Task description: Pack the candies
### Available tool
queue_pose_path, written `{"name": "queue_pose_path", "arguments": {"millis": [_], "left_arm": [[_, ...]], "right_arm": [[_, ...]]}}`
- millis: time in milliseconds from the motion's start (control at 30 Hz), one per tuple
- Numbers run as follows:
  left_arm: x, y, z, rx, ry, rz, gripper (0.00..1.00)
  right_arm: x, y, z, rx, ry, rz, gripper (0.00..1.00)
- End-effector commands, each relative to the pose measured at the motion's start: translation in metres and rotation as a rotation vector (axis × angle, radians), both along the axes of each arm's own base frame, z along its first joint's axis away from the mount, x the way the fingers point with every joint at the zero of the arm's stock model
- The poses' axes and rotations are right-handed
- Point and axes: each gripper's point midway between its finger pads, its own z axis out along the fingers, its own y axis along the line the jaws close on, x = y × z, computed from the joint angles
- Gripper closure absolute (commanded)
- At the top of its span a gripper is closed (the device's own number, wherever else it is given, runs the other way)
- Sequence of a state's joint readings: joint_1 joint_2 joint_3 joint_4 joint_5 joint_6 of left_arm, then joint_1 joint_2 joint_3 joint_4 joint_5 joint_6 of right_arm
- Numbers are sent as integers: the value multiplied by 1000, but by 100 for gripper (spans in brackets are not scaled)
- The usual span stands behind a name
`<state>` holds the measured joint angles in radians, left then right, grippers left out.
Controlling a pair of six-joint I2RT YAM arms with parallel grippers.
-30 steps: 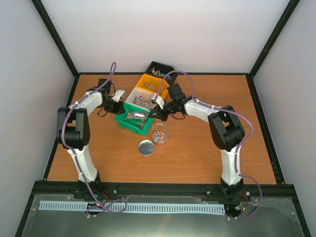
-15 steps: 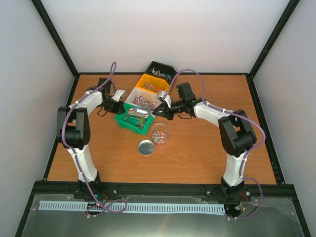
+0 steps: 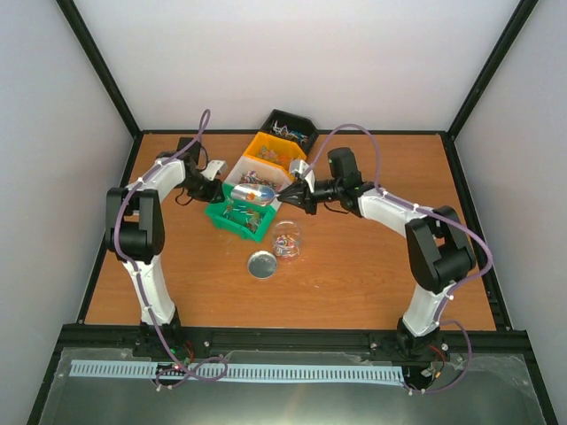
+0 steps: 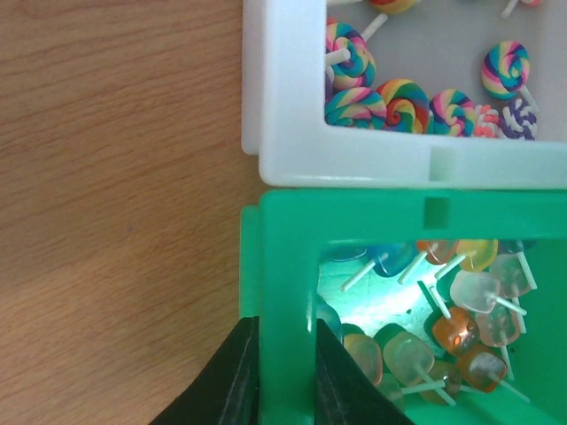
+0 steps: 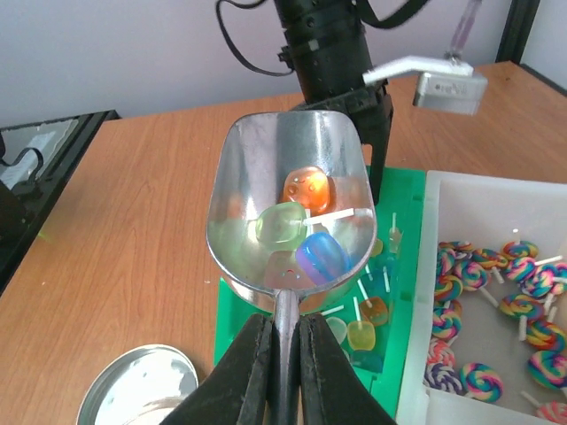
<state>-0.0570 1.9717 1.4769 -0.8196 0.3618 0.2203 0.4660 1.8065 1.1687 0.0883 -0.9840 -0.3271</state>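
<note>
Scoop [image 5: 288, 221] sits level so the candies [image 5: 301, 235] inside don't spill, right end effector [image 5: 282, 329] clamped on its handle above the green bin [image 4: 354, 221]. Left end effector [image 4: 283, 335] pinches that bin's wall, presumably to steady it. Open jar [image 3: 286, 241] waits just on the near side.

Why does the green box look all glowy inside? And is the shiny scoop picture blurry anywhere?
Left wrist view: glare makes a pale bright patch on the floor of the green bin, among the candies. Right wrist view: the scoop mirrors the candies inside it, and the right gripper at the bottom edge looks soft. Top view: even light, candies too tiny to make out.
</note>
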Motion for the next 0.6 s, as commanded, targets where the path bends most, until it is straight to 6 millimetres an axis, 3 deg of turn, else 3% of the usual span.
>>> {"name": "queue_pose_path", "arguments": {"millis": [0, 233, 367, 567], "left_arm": [[10, 6, -7, 22, 4, 13, 83], [14, 5, 1, 16, -13, 2, 75], [15, 3, 6, 5, -23, -8, 61], [14, -3, 14, -28, -33, -32, 48]], "right_arm": [[-13, -17, 26, -5, -114, 48, 97], [-34, -52, 44, -67, -152, 84, 97], [-42, -73, 50, -89, -156, 81, 97], [-48, -95, 52, -134, -166, 64, 97]]}}
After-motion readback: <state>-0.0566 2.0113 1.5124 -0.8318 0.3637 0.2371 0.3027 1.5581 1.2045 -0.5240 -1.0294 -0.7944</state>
